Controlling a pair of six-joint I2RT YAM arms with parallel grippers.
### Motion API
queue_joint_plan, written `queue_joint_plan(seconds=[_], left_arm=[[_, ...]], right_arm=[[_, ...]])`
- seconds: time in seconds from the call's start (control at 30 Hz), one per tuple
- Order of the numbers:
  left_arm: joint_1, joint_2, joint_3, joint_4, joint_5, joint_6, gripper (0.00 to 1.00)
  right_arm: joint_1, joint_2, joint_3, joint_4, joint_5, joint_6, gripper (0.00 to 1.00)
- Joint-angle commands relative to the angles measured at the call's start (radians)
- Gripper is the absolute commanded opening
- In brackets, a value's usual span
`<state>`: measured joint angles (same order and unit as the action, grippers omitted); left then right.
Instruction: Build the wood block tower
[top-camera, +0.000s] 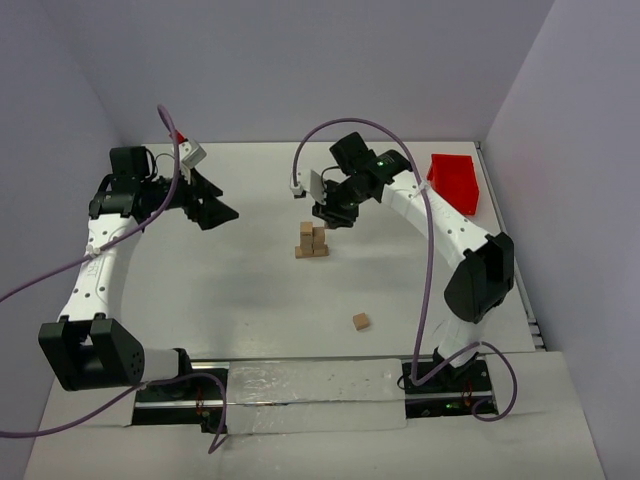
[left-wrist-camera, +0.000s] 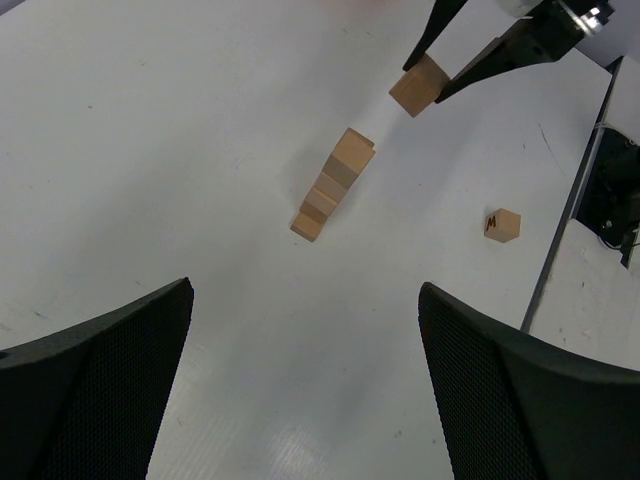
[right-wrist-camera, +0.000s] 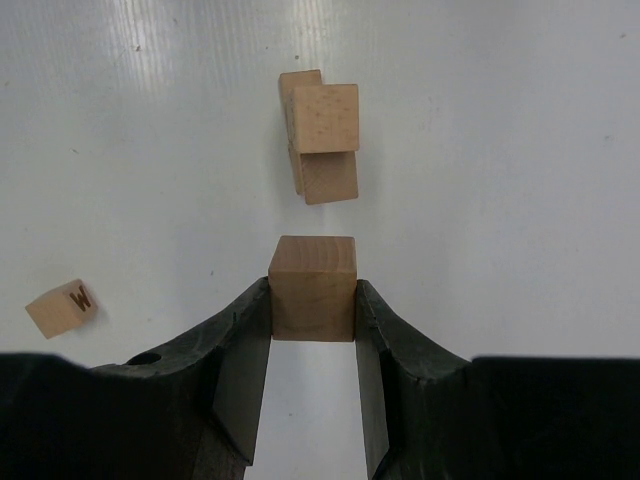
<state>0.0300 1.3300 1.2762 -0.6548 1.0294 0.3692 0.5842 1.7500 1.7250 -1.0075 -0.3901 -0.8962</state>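
The tower is a small stack of tan wooden cubes in the middle of the table; it also shows in the left wrist view and the right wrist view. My right gripper hangs in the air just behind the tower, shut on one wood block, which also shows in the left wrist view. A loose block marked with a letter lies nearer the front, also in the right wrist view. My left gripper is open and empty, well left of the tower.
A red plastic bin stands at the back right by the wall. The table's front edge runs past the loose block. White walls close the back and sides.
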Motion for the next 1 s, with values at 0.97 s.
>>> queue_joint_plan(seconds=[0.97], left_arm=[[-0.050, 0.012, 0.060, -0.013, 0.004, 0.033, 0.99]], right_arm=[[0.003, 0.171, 0.137, -0.040, 0.003, -0.075, 0.08]])
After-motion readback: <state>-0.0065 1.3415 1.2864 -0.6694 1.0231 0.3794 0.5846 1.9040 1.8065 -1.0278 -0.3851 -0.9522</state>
